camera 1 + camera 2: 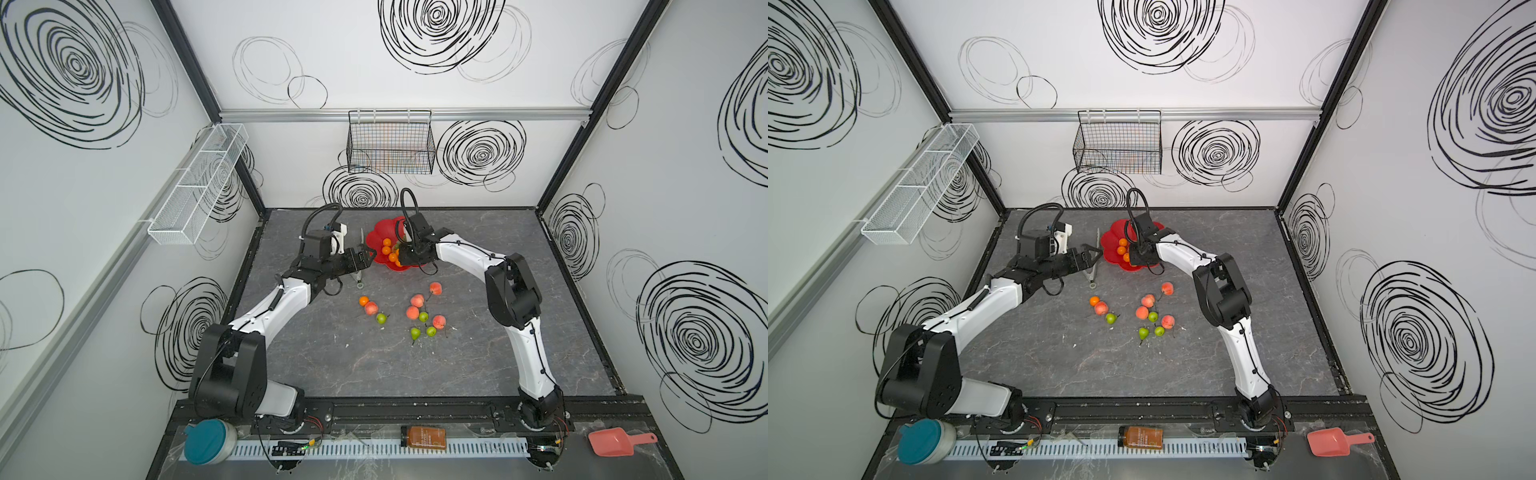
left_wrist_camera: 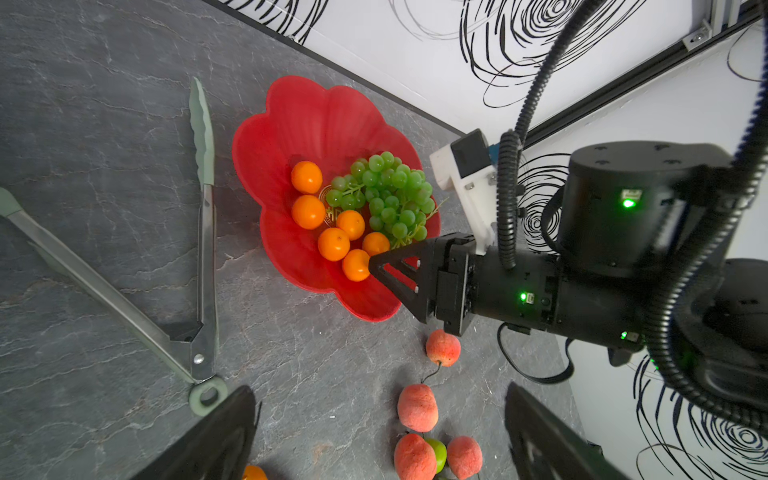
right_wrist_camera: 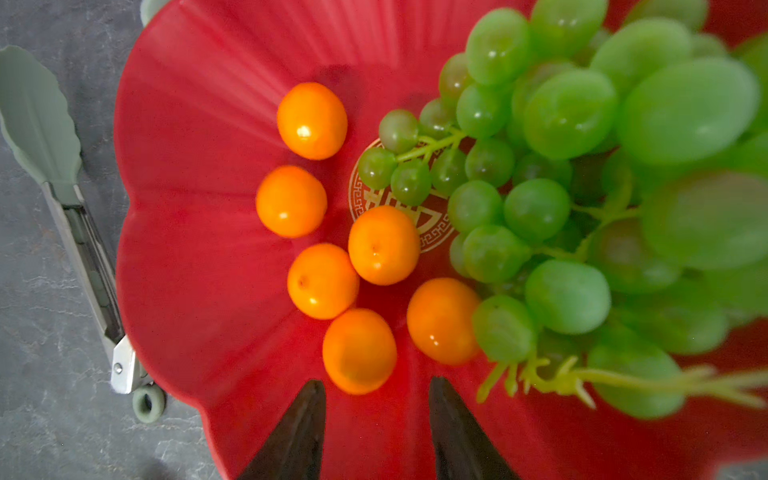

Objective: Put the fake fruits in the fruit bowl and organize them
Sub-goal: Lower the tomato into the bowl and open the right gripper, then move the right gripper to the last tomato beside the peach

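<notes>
The red flower-rimmed fruit bowl (image 1: pixel 379 229) (image 2: pixel 299 124) (image 3: pixel 187 166) sits at the back of the table. It holds several orange tangerines (image 2: pixel 306 177) and a bunch of green grapes (image 2: pixel 388 195) (image 3: pixel 582 166). My right gripper (image 3: pixel 376 386) (image 1: pixel 400 261) is open just above the bowl's near side, with one tangerine (image 3: pixel 359 351) lying free in front of its tips. My left gripper (image 2: pixel 378 388) (image 1: pixel 365 257) hovers open and empty to the left of the bowl. Loose on the table nearer the front are one tangerine (image 1: pixel 364 300), several peaches (image 1: pixel 417 300) and several green pears (image 1: pixel 415 333).
Metal tongs with green tips (image 2: pixel 203 249) (image 1: pixel 360 270) lie spread open left of the bowl, under my left gripper. A black wire basket (image 1: pixel 390 143) and a white mesh basket (image 1: pixel 195 187) hang on the walls. A pink scoop (image 1: pixel 615 441), a bottle (image 1: pixel 423 437) and a teal-lidded jar (image 1: pixel 205 441) lie along the front rail.
</notes>
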Controlling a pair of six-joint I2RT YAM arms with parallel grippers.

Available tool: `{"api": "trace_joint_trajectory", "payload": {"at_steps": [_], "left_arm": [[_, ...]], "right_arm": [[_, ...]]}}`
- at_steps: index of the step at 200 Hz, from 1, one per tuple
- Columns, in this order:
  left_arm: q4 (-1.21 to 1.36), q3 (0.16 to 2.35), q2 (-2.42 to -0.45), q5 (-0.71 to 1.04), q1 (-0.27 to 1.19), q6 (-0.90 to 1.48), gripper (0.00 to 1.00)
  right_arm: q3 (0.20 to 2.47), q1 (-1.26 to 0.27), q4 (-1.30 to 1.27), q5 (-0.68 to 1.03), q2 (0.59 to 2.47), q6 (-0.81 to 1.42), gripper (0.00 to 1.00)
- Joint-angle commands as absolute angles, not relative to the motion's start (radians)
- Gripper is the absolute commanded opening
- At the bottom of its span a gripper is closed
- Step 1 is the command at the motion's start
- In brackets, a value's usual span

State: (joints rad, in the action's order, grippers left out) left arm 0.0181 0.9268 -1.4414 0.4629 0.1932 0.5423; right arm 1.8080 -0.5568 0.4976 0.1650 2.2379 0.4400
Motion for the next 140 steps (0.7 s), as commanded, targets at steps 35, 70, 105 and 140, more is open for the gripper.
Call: {"api": "trace_joint_trajectory", "payload": {"at_steps": [35, 70, 105, 140], "left_arm": [[0.036, 0.93, -1.418, 0.438, 0.184, 0.525, 0.96], [0.0, 0.919, -1.358, 0.415, 0.198, 0.508, 0.96], [-0.083, 0.886, -1.268, 0.384, 0.195, 0.513, 0.96], [-0.172, 0.833, -1.152, 0.356, 0.177, 0.508, 0.96]], "right_arm": [[1.804, -0.56, 0.507, 0.138, 2.187, 0.425, 0.47], [1.699, -0.561, 0.438, 0.132, 2.073, 0.416, 0.47], [1.558, -0.58, 0.335, 0.109, 1.942, 0.439, 0.47], [1.363, -0.608, 0.164, 0.067, 1.803, 0.567, 0.5]]}}
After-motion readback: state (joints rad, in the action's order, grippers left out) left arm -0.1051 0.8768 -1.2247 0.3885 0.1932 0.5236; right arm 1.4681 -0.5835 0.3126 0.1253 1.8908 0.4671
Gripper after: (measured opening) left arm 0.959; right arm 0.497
